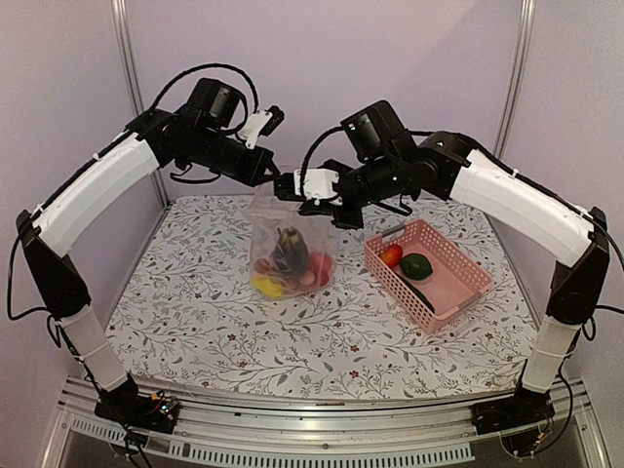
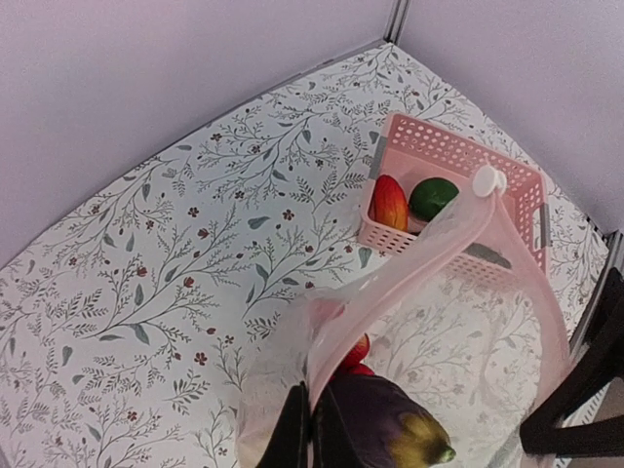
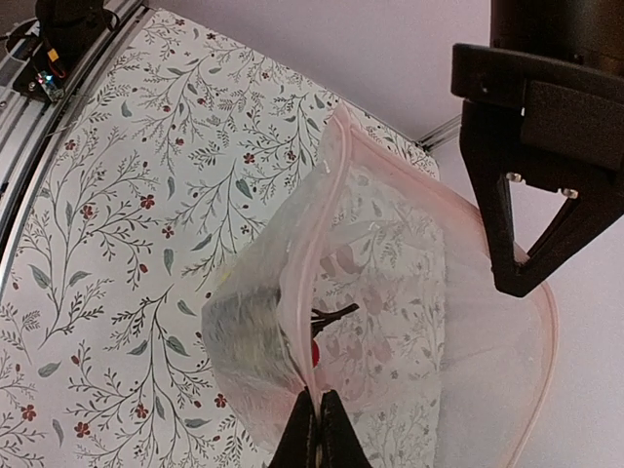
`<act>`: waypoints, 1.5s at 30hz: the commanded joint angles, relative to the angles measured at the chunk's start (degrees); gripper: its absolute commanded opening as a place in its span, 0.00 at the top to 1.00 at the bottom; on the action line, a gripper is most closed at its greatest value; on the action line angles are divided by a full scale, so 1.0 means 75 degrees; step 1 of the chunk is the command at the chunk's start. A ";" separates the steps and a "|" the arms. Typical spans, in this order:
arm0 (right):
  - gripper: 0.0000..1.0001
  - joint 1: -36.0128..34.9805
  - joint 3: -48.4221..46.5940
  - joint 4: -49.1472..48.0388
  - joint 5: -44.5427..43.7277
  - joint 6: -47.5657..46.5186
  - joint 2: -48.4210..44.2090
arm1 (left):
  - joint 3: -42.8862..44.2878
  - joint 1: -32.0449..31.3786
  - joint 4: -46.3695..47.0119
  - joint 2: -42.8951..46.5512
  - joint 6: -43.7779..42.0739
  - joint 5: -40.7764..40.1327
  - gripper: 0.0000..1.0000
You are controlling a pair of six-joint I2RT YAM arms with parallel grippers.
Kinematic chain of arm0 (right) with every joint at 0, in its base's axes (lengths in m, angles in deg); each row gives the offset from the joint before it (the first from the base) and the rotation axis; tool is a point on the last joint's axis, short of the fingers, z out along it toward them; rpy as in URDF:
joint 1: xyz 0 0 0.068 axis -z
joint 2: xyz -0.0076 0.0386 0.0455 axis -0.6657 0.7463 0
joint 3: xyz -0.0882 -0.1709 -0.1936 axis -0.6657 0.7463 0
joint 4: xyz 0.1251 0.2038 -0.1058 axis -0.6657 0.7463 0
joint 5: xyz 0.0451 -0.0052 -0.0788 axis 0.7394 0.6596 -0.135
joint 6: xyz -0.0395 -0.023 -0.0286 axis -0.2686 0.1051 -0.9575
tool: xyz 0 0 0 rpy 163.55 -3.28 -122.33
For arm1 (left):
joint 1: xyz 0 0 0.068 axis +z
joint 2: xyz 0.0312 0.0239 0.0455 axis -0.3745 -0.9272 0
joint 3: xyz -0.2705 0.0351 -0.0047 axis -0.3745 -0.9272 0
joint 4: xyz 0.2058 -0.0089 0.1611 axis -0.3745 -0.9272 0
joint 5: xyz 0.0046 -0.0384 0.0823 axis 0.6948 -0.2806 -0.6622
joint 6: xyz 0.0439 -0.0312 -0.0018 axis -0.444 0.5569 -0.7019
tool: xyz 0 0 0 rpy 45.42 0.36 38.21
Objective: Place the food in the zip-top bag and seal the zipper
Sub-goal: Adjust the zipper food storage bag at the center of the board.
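The left tool (image 2: 310, 429) is pinched shut on one lip of the zip-top bag (image 1: 290, 234). The right tool (image 3: 314, 429) is pinched shut on the opposite lip. The bag hangs between them over the middle of the tabletop (image 1: 214, 312), its mouth spread into a loop. The zipper (image 2: 414, 255) is unsealed (its pink strip parts into two separate runs). Inside sit the eggplant (image 1: 290, 246) and some red and yellow pieces. More food lies in the pink basket (image 1: 466, 261), right of the bag and a little nearer: a red fruit (image 1: 391, 254), a green pepper (image 1: 416, 265) and a cucumber (image 1: 417, 292) whose long axis runs far-left to near-right. The right arm is nearer, so it looks the likelier one to let go and reach there.
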State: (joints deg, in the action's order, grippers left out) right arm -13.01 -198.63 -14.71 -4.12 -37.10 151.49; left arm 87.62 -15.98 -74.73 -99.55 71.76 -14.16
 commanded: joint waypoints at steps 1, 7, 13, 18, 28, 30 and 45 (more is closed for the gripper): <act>0.96 -0.0029 0.0020 -0.0050 -0.0445 0.0113 0.0097 | -0.0010 -0.0026 0.0112 -0.0048 -0.0107 0.0111 1.00; 0.99 -0.0027 -0.0164 0.0017 0.0092 0.0532 0.0218 | 0.0262 -0.0011 -0.0113 -0.0372 -0.0174 -0.0071 1.00; 0.99 -0.0023 0.0787 -0.0401 -0.0623 0.0391 0.0017 | -0.0299 0.0032 0.0201 -0.0291 -0.0271 -0.0341 1.00; 0.98 -0.0025 -0.0006 0.0028 -0.0118 0.0667 -0.0032 | 0.0421 -0.0080 -0.0135 -0.0485 -0.0150 0.0041 1.00; 0.75 -0.0026 0.0619 0.0249 -0.0302 0.0801 0.0085 | -0.0428 0.0007 0.0168 -0.0623 -0.0348 -0.0104 1.00; 0.72 -0.0023 0.0381 0.0491 0.0039 0.0920 0.0061 | -0.0206 -0.0015 0.0101 -0.0623 -0.0299 0.0068 1.00; 0.55 0.0841 0.0366 0.0434 0.0705 0.1552 -0.1440 | -0.1189 -0.0083 0.1452 0.0543 0.0034 0.0481 1.00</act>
State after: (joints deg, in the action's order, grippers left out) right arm -11.70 -195.81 -12.44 -2.09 -28.29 143.90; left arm 81.30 -16.38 -67.15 -96.55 71.56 -10.89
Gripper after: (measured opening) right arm 0.452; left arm 0.005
